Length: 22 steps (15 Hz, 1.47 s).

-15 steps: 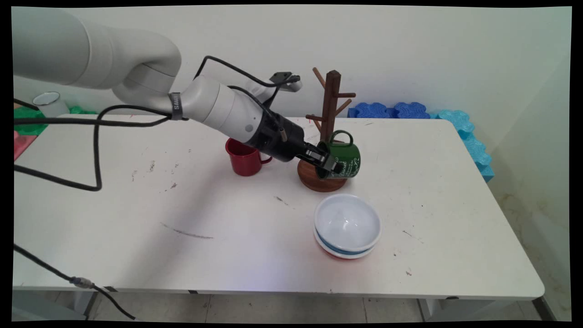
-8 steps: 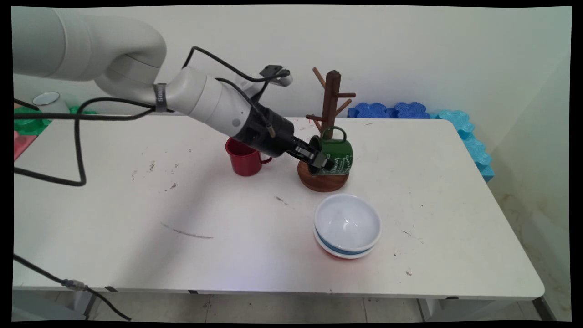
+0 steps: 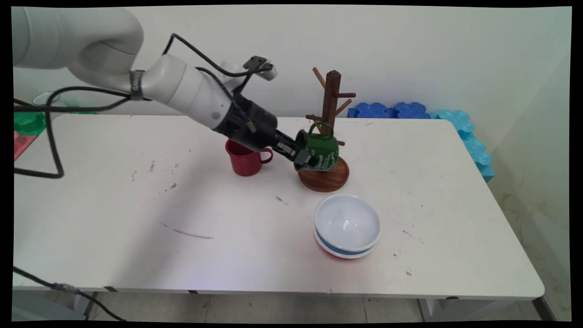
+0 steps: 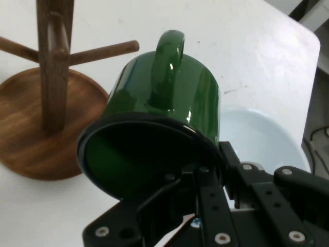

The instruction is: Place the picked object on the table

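Gripper [image 3: 306, 158] clamped on the rim of the green mug [image 3: 321, 151] — one finger inside, one outside — has drawn it up and left over the last second, from right of the wooden mug tree [image 3: 331, 119] to mid-frame before its post, red mug [image 3: 244, 159] just left.

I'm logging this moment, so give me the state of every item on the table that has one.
gripper: shut on the green mug's rim
green mug: held tipped on its side, handle up, beside the mug tree
mug tree: upright, pegs bare
red mug: upright on the table
stacked bowls: nested, top one empty
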Available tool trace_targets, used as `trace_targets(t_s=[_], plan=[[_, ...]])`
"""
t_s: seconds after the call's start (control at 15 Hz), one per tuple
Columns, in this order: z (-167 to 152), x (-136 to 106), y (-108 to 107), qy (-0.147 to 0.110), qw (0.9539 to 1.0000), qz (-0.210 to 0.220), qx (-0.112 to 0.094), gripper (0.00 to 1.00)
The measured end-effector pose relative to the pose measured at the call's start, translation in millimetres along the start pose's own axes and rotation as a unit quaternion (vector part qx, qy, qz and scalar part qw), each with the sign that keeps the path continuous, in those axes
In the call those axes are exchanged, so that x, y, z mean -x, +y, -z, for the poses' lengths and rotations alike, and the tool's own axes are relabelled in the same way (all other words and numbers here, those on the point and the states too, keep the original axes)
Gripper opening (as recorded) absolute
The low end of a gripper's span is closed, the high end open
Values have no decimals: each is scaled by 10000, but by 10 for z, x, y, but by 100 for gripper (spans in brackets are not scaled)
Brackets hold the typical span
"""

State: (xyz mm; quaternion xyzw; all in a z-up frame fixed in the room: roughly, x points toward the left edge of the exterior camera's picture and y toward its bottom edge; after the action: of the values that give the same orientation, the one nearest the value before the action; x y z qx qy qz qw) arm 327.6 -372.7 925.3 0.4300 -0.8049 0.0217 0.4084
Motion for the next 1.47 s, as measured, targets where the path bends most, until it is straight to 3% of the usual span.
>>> trace_targets(t_s=[0.4, 0.73, 1.2, 1.47], plan=[[306, 4, -50, -165, 9985, -453, -241, 0], [536, 33, -87, -400, 9945, -832, -495, 0], [760, 172, -122, -935, 9826, -1328, -904, 0], [825, 288, -104, -1261, 9731, -1561, -1130, 0]])
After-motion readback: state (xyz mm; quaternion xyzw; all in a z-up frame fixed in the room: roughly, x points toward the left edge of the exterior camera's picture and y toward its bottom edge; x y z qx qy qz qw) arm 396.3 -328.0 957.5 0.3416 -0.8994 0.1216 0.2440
